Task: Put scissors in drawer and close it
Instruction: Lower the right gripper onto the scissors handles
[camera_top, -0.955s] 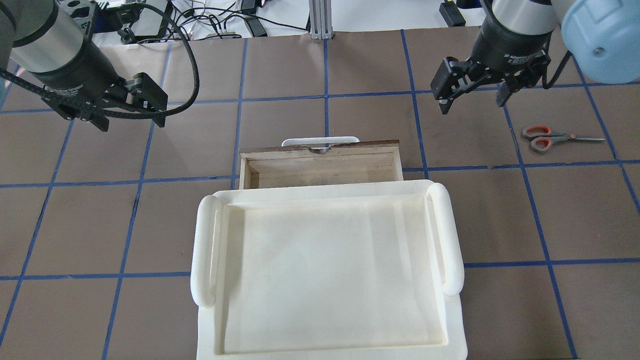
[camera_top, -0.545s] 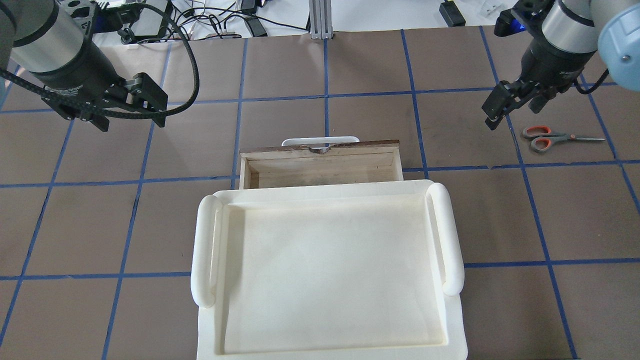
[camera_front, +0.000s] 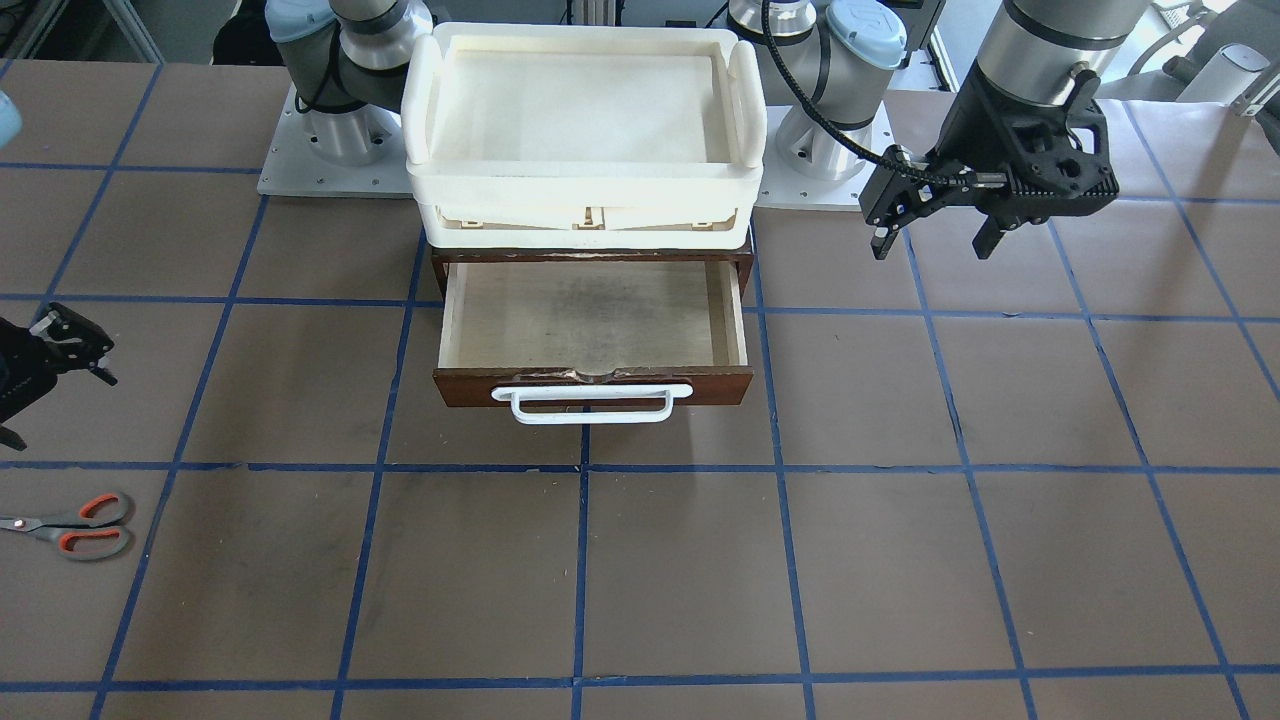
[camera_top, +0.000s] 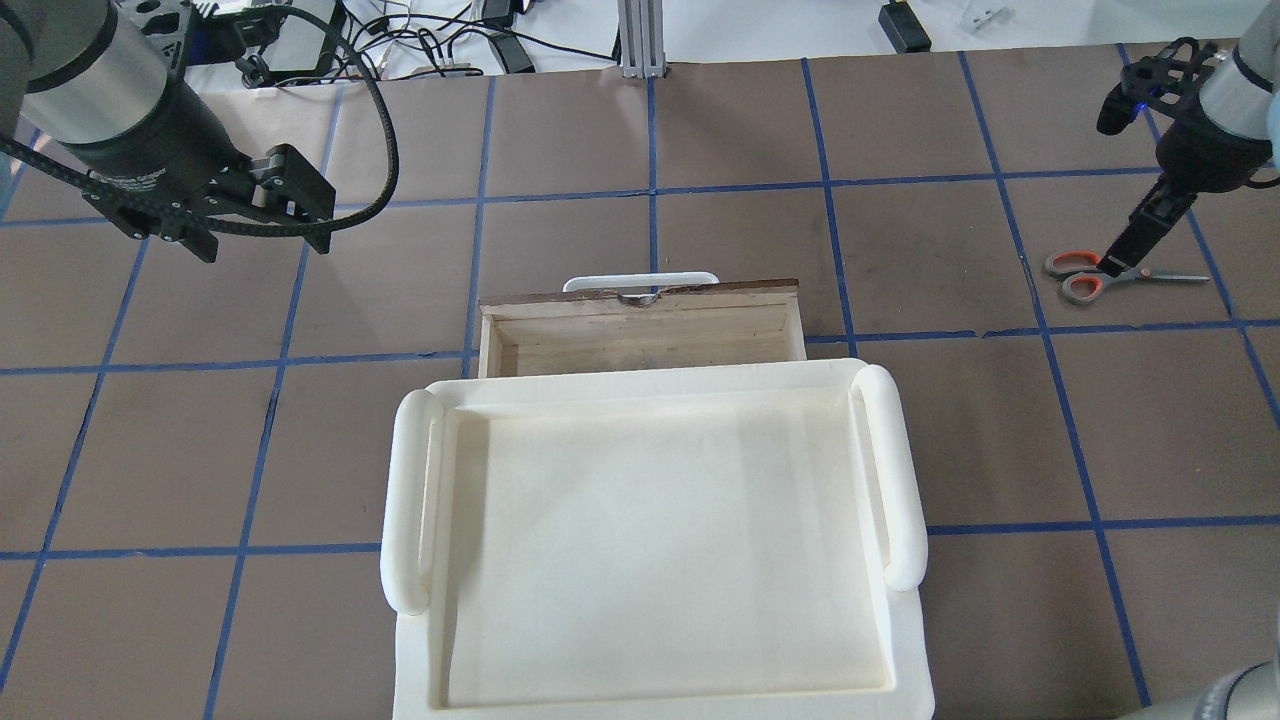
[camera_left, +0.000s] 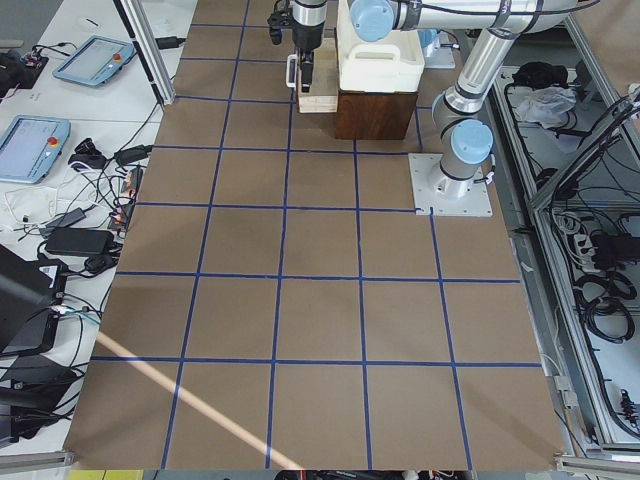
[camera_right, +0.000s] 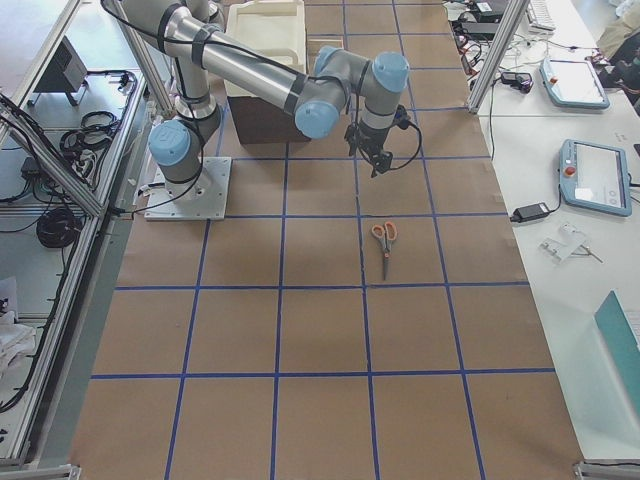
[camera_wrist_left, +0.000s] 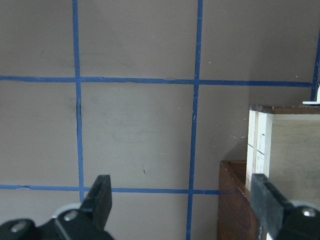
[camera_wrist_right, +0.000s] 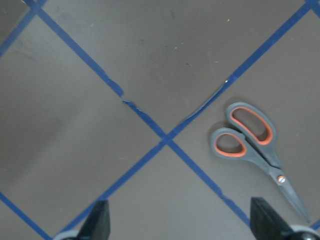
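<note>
The scissors (camera_top: 1078, 288) lie flat on the table at the far right, with orange-lined handles toward the drawer; they also show in the front view (camera_front: 75, 525) and the right wrist view (camera_wrist_right: 255, 140). The dark brown drawer (camera_top: 700, 295) stands pulled out, its pale interior empty and its white handle (camera_front: 592, 403) facing away from me. My right gripper (camera_top: 1125, 255) is open and hovers above the scissors' handles; in its wrist view (camera_wrist_right: 180, 225) the scissors sit off to the right. My left gripper (camera_top: 262, 245) is open and empty, above the table left of the drawer.
A large cream plastic tray (camera_top: 900, 470) sits on top of the brown cabinet that holds the drawer. Blue tape lines grid the brown table. Cables and equipment lie beyond the far edge.
My right arm has swung to the right and lowered toward the scissors, with its gripper now turned edge-on over the handles. The left arm, drawer and scissors have not moved.
</note>
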